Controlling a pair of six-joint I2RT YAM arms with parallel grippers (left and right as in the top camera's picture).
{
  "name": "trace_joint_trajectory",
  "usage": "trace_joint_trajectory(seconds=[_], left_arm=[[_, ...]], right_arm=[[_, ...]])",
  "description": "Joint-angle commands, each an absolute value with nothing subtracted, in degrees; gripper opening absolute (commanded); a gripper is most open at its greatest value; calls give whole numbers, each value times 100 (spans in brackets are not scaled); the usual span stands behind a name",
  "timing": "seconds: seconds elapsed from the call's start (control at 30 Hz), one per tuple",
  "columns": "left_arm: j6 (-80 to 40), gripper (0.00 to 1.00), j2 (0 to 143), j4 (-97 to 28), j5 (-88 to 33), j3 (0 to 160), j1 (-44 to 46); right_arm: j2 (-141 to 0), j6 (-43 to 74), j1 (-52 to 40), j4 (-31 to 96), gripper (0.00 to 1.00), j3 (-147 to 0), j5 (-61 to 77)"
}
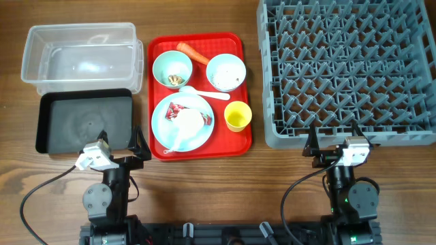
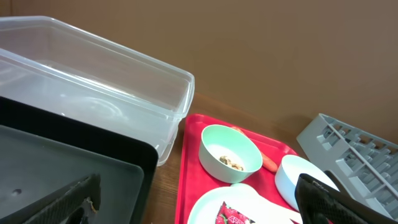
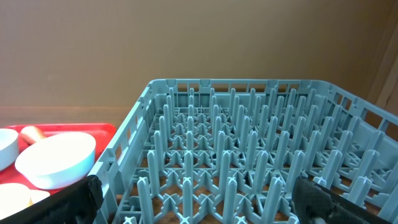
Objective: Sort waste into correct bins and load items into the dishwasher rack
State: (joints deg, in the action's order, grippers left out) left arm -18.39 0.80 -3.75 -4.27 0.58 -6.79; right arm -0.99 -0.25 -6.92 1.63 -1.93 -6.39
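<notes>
Nothing was sorted yet: the carrot (image 1: 193, 52), wrapper (image 1: 174, 111) and tissue (image 1: 190, 122) lay with the bowls (image 1: 167, 62), plate (image 1: 162, 129) and yellow cup (image 1: 238, 116) on the red tray (image 1: 158, 49) mid-counter (image 1: 204, 190), apparently a collecting point between destinations. The clear tub (image 1: 82, 61) and black tray (image 1: 82, 122) sat empty just left of it, near the left gripper (image 1: 121, 139). The dishwasher rack (image 1: 272, 136) stood empty on the right, before the right gripper (image 1: 335, 139). Both arms sat low at the near edge, jaws apart and holding nothing.
</notes>
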Motion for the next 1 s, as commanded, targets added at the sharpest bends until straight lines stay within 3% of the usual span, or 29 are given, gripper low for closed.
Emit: trace_joint_trajectory(seconds=[0.0,0.6,0.97], left_arm=[[-1848,100,43,-412,-351,32,-655],[-1848,100,416,-25,-2281,563,-652],[-1824,100,3264,-119,-3170,2993,-648]], right_arm=[[-54,49,-683,128,100,-145,-349],[-242,661,-683,-703,100,-596,2091],[-2598,530,-683,-266,100,-2495,2451]])
